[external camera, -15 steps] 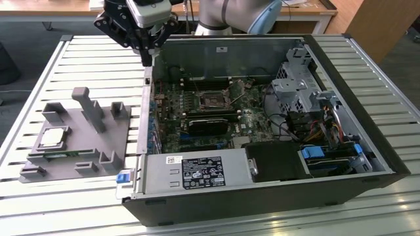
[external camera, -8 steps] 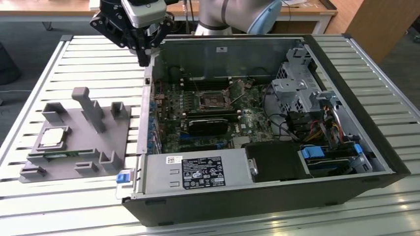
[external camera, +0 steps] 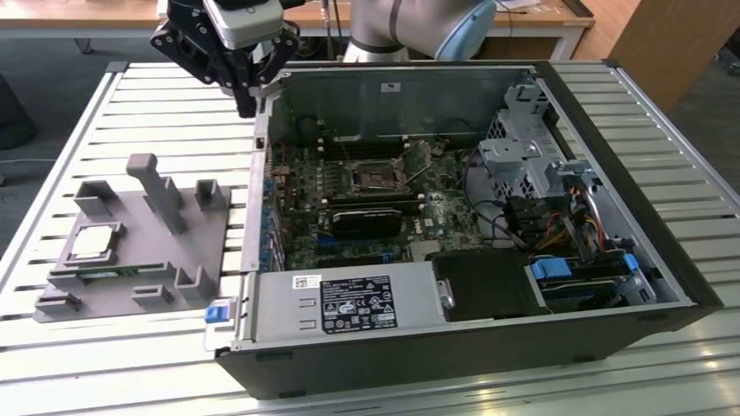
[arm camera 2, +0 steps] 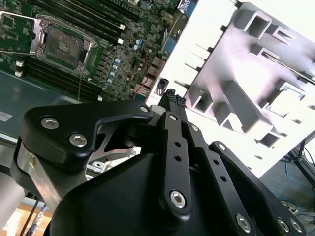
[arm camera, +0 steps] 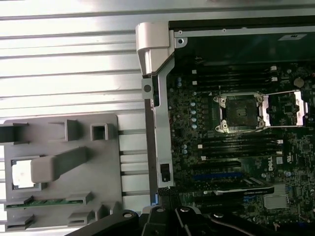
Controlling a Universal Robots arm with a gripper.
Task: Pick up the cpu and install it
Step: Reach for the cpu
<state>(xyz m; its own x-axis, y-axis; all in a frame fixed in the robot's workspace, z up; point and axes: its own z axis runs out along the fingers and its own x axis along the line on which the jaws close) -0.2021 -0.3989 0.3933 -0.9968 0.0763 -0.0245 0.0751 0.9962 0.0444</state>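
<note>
Pale slatted metal table (external camera: pixel 127 130), wooden desks (external camera: pixel 93 13) behind, dark grey floor (external camera: pixel 58 56), bright even light

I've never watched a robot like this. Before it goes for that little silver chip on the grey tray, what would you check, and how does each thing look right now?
1. Chip in place: ok. The cpu lies flat in its recess on the grey tray.
2. Pincer free: ok. The pincer holds nothing.
3. Pincer open to grab: not ok. Its fingertips are together.
4. Pincer above the chip: not ok. It hangs by the computer case corner, apart from the tray.
5. Socket ready: ok. The socket is bare, its bracket swung open.
6. Socket pins undamaged: cannot tell.
</note>
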